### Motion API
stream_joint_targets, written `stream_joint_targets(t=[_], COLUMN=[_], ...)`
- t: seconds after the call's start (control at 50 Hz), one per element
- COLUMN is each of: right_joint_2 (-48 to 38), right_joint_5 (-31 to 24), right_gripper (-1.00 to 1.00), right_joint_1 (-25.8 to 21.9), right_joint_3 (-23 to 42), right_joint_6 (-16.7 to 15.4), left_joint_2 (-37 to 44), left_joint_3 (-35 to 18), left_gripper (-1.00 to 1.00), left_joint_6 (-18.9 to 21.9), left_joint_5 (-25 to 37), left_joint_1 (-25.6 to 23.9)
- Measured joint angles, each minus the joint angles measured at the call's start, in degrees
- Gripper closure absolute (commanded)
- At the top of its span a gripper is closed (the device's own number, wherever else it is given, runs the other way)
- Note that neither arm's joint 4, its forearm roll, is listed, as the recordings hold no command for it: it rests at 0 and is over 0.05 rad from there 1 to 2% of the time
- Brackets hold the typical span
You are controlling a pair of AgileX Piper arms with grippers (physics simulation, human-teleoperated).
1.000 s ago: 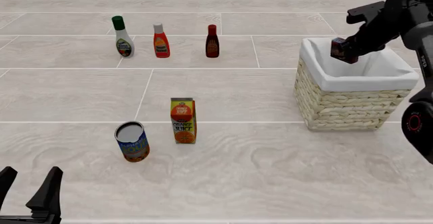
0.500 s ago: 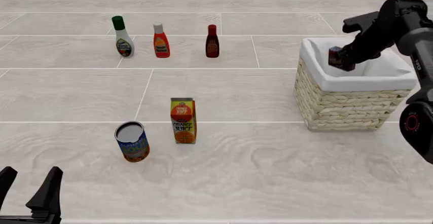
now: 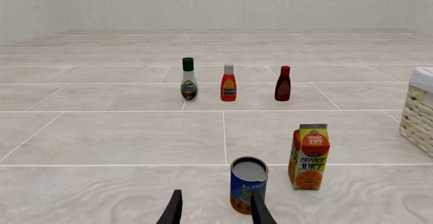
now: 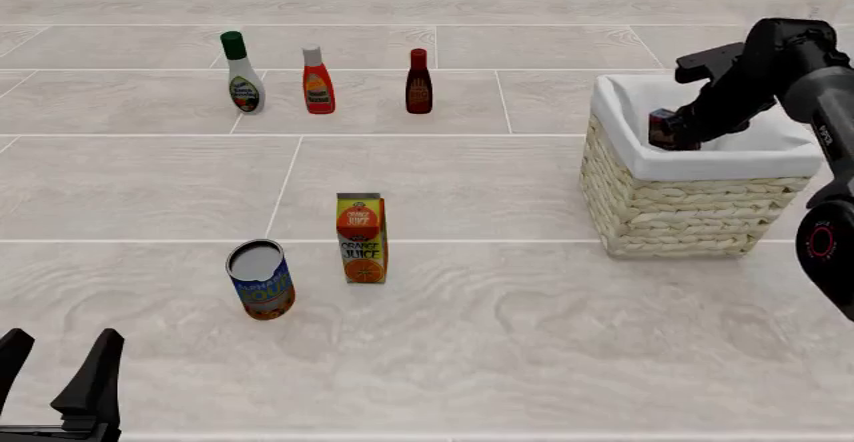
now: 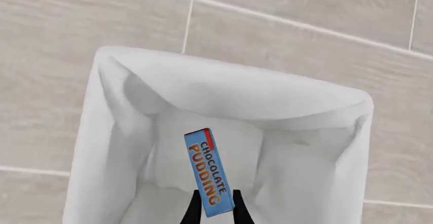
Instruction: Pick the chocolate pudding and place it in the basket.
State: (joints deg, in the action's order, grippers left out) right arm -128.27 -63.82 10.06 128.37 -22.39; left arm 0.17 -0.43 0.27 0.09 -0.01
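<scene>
Fingers (image 5: 233, 211) of the right arm grip the chocolate pudding (image 5: 210, 171) inside the basket (image 4: 694, 212); the left arm's fingers (image 3: 175, 211) stand wide apart over the table (image 4: 534, 342).

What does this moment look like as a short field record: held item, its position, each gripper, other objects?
held item: chocolate pudding, pinched by the right gripper
position: inside the basket opening, below the cloth rim, not yet released
left gripper: open, low over the table, holding nothing
other objects: orange juice carton and can in front; three bottles in a row at the back
task status: placing under way
</scene>
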Motion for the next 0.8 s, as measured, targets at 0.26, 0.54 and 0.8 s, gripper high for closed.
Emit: stream_joint_targets(t=[0.26, 0.54, 0.8], right_joint_2=[0.08, 0.17, 0.47], right_joint_5=[0.41, 0.12, -0.29], right_gripper=[-1.0, -1.0, -1.0], right_joint_1=[0.05, -0.06, -0.41], right_joint_3=[-0.24, 0.67, 1.19], right_joint_6=[0.05, 0.34, 0.56], left_joint_2=[0.0, 0.0, 0.0], left_joint_3=[0.0, 0.0, 0.0], left_gripper=[-1.0, -1.0, -1.0], left_joint_6=[0.0, 0.0, 0.0], left_joint_5=[0.0, 0.0, 0.0], left_joint_1=[0.0, 0.0, 0.0])
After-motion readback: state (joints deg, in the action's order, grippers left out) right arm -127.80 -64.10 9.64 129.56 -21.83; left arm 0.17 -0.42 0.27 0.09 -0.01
